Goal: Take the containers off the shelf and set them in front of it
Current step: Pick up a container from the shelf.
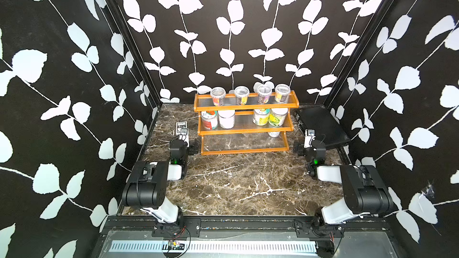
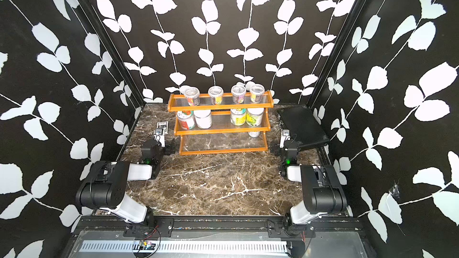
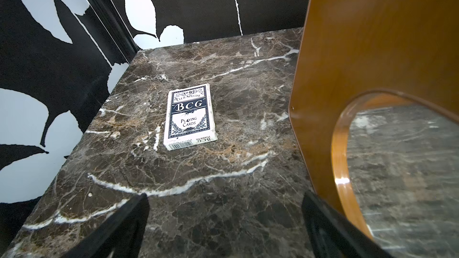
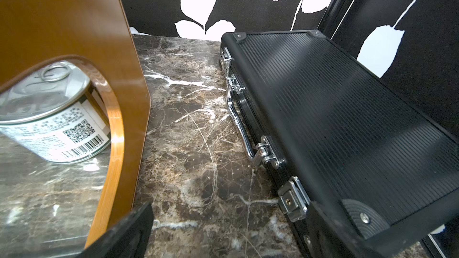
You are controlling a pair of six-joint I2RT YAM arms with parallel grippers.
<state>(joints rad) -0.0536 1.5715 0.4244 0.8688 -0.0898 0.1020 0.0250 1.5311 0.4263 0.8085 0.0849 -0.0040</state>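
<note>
Left gripper (image 3: 223, 209) and right gripper (image 4: 231, 222) both gape empty beside the shelf (image 1: 246, 106); I'd have the right square up on the tin can (image 4: 49, 120) without knocking the shelf.

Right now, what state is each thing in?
Four small clear cups: lidded, upright, top tier of orange-brown shelf
Four larger clear labelled jars: lidded, upright, middle tier
Pull-tab tin can: sealed, upright, bottom tier
Flat black ribbed case: latched shut
Small playing-card box: closed, flat
Left claw: open, empty
Right claw: open, empty
</note>
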